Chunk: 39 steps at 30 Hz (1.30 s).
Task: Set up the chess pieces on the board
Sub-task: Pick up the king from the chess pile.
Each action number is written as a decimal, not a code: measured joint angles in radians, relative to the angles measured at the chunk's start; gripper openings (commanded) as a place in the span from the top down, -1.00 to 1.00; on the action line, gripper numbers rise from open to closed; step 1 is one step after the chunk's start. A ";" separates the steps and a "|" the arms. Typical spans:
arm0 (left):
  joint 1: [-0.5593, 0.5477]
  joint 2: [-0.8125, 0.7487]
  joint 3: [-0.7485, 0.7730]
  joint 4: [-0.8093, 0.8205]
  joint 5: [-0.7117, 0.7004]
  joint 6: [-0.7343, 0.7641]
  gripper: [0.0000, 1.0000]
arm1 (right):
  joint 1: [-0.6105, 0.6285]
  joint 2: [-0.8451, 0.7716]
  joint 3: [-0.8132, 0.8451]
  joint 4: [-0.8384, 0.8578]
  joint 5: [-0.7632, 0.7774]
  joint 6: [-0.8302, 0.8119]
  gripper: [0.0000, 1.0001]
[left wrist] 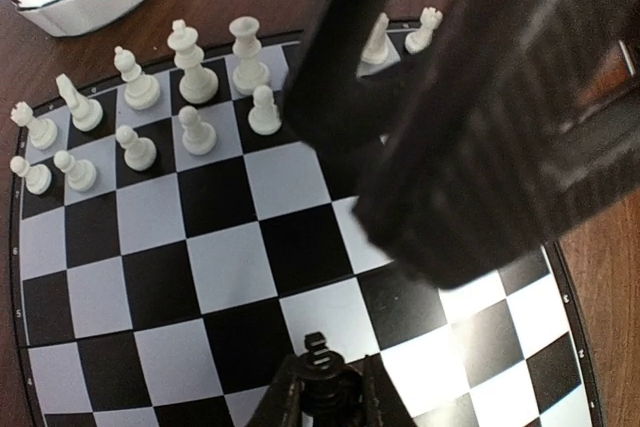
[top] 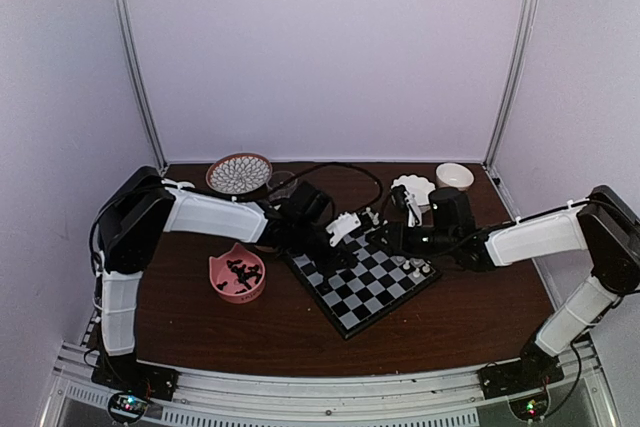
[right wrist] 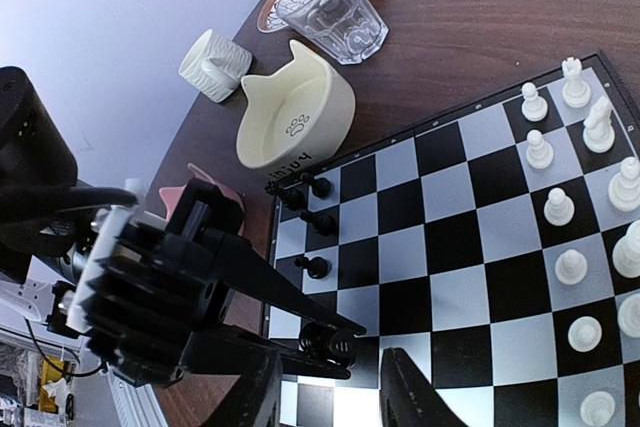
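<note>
The board (top: 352, 299) lies at an angle in the middle of the table. My left gripper (left wrist: 322, 392) is shut on a black chess piece (left wrist: 321, 379), held low over the board's near-left squares. In the right wrist view the same piece (right wrist: 332, 343) sits between the left fingers (right wrist: 300, 302). My right gripper (right wrist: 335, 397) stands open just beside it, both jaws above and to one side of those fingertips. Several black pieces (right wrist: 317, 267) stand along the board's left edge. White chessmen (left wrist: 190, 77) fill the opposite side.
A pink cat-shaped bowl (top: 238, 275) holding black pieces sits left of the board. A cream cat bowl (right wrist: 295, 112), a glass (right wrist: 335, 7) and a white cup (right wrist: 215, 65) stand behind it. A patterned plate (top: 239, 173), a scalloped dish (top: 413, 190) and a white bowl (top: 455, 176) line the back.
</note>
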 measured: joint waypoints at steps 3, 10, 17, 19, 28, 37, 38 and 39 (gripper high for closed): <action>0.000 -0.030 -0.040 0.048 -0.005 0.005 0.69 | 0.000 0.018 0.009 0.008 -0.026 0.010 0.29; -0.005 -0.089 -0.103 0.138 -0.007 0.019 0.69 | 0.000 0.062 0.024 0.019 -0.082 0.027 0.30; -0.012 -0.101 -0.110 0.171 -0.010 0.031 0.69 | 0.007 0.104 0.050 0.048 -0.134 0.047 0.31; -0.014 -0.104 -0.113 0.172 -0.010 0.035 0.69 | 0.008 0.114 0.054 0.055 -0.146 0.049 0.35; -0.018 -0.105 -0.116 0.177 -0.020 0.048 0.66 | 0.012 0.120 0.061 0.070 -0.173 0.061 0.85; -0.022 -0.108 -0.126 0.183 -0.029 0.053 0.11 | 0.014 0.121 0.061 0.065 -0.167 0.060 1.00; -0.022 -0.108 -0.126 0.184 -0.029 0.052 0.08 | 0.014 0.120 0.061 0.061 -0.164 0.055 1.00; -0.023 -0.108 -0.126 0.185 -0.029 0.052 0.04 | 0.013 0.118 0.061 0.058 -0.161 0.049 1.00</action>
